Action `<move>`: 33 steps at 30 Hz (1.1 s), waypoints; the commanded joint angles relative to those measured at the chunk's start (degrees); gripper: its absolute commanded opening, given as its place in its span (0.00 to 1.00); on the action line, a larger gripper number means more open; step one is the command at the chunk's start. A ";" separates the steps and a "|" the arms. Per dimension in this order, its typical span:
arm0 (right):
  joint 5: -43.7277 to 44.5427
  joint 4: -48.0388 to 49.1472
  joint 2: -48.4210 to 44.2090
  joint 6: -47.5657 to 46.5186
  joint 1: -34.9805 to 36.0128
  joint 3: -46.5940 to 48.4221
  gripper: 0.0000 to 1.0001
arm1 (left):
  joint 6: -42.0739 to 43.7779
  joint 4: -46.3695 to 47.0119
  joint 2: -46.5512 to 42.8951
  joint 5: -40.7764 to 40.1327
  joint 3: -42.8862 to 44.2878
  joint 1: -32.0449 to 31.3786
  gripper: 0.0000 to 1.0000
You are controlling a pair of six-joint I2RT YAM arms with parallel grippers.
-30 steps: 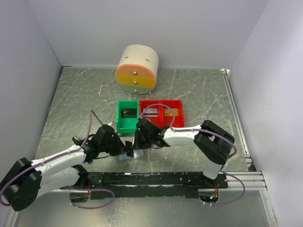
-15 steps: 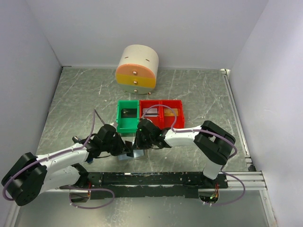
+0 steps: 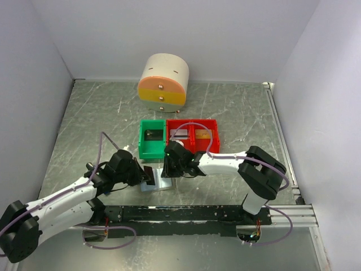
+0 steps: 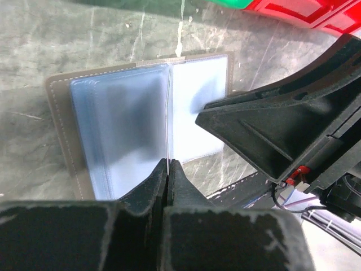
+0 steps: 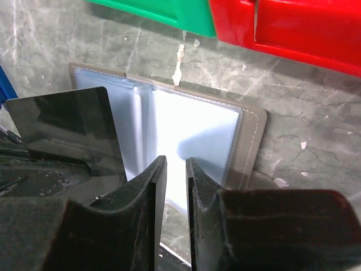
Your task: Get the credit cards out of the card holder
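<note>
Over the card holder, black card (pinched) has risen.

Grey-brown card holder lies open flat, pale blue pockets up; black credit card tilted above it

Table: grey, marbled, heavily scratched; white flecks on the surface just in front of the bins. White walls enclose it on three sides.

Round drawer unit: at the back near the rear wall, upright, cream top, yellow and orange fronts with small knobs.

Green bin: mid-table, open-topped. Red bins: two, in a row, the left one touching the green bin's right side.

Black rail: runs along the near edge.
</note>
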 commanded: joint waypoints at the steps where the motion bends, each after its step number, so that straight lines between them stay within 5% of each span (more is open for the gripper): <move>1: -0.79 -0.57 -2.22 -3.11 -0.14 1.71 0.21 | -0.02 -6.54 -4.50 -5.48 2.41 0.39 0.07; 8: -7.52 4.48 1.43 -3.22 0.25 3.91 0.21 | -1.46 -13.75 -9.82 -10.69 3.85 0.38 0.07; 17: -2.81 -2.50 6.00 -3.35 0.22 5.24 0.21 | -0.53 -13.62 -10.16 -10.14 4.66 0.42 0.07; 23: -2.13 -0.52 -0.02 -3.48 0.05 1.94 0.25 | 0.92 -12.53 -10.16 -9.94 5.36 0.40 0.07; 29: 0.70 3.43 -10.57 -1.51 -0.96 -4.26 0.45 | 2.01 -11.83 -11.82 -10.25 5.88 0.43 0.07; 33: 6.19 5.60 -18.72 -0.35 -1.63 -9.17 0.51 | 3.00 -10.62 -12.48 -9.57 6.04 0.37 0.07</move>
